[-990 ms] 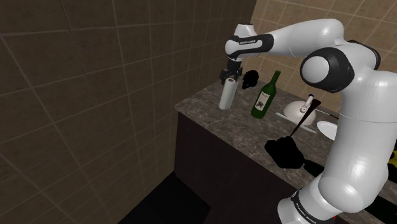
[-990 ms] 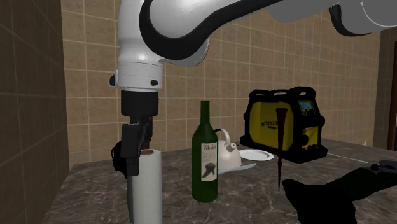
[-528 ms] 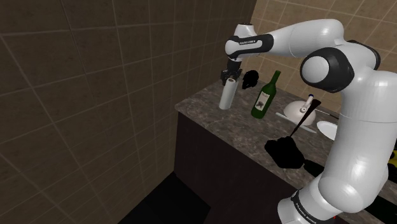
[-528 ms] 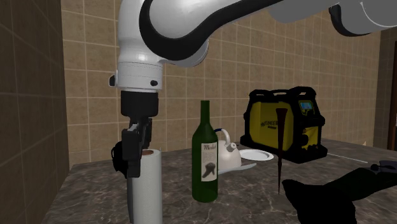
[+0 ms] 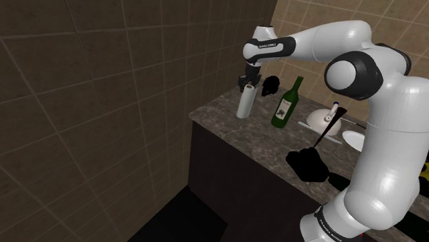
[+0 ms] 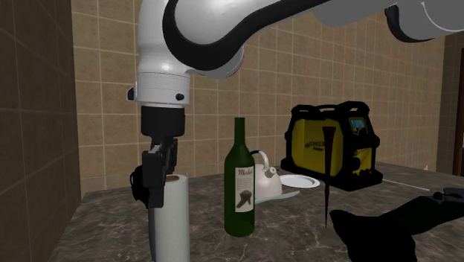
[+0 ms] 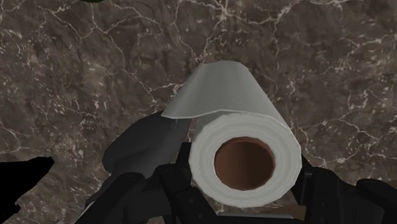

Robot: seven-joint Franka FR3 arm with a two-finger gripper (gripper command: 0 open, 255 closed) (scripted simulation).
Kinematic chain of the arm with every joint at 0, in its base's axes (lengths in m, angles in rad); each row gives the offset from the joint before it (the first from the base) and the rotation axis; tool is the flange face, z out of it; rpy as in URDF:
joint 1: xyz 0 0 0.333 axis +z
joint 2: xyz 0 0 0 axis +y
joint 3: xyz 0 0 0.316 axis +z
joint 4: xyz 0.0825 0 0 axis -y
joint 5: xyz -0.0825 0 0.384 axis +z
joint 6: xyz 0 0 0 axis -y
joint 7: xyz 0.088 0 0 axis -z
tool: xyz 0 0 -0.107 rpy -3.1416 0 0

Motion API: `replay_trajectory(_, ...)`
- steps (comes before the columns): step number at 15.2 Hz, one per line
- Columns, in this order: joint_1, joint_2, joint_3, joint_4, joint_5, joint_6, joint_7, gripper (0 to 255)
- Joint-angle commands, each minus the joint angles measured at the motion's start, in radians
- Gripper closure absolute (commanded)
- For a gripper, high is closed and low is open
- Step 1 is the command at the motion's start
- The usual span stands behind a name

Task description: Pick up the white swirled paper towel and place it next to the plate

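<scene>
The white paper towel roll (image 5: 245, 103) stands upright near the left end of the dark marble counter (image 5: 223, 118). My black gripper (image 5: 247, 84) comes down from above and is shut on the roll's top. In the second exterior view the gripper (image 6: 158, 182) clasps the upper edge of the roll (image 6: 172, 219). The wrist view looks down into the roll (image 7: 245, 130) and its brown core, with the gripper (image 7: 245, 191) around it. The white plate (image 5: 354, 139) lies far along the counter; in the second exterior view the plate (image 6: 300, 181) is to the right of the bottle.
A green wine bottle (image 5: 285, 103) stands close beside the roll, then a white kettle (image 5: 321, 120). A black lump (image 5: 270, 85) sits by the wall and another black shape (image 5: 308, 165) at the counter's front. A yellow-black machine (image 6: 333, 145) stands behind the plate.
The fingers have closed in on the top of the roll. The arm and the roll stay where they were.
</scene>
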Motion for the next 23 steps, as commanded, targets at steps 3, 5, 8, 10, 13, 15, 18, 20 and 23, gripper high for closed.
replay_trajectory(3,-0.001,-0.009,-0.003,0.026,-0.003,-0.037,0.000,255)
replay_trajectory(5,-0.002,-0.014,-0.003,0.045,-0.004,-0.062,-0.001,255)
replay_trajectory(8,-0.002,-0.021,-0.004,0.076,-0.005,-0.099,-0.001,255)
replay_trajectory(10,-0.003,-0.024,-0.004,0.098,-0.006,-0.124,-0.001,255)
replay_trajectory(13,-0.004,-0.027,-0.005,0.133,-0.006,-0.163,-0.002,255)
replay_trajectory(15,-0.004,-0.028,-0.005,0.159,-0.006,-0.189,-0.002,255)
replay_trajectory(18,-0.009,-0.066,-0.010,0.126,-0.010,-0.194,-0.013,255)
replay_trajectory(20,-0.017,-0.138,-0.020,0.040,-0.019,-0.178,-0.033,255)
replay_trajectory(23,-0.032,-0.238,-0.036,-0.072,-0.033,-0.164,-0.066,255)
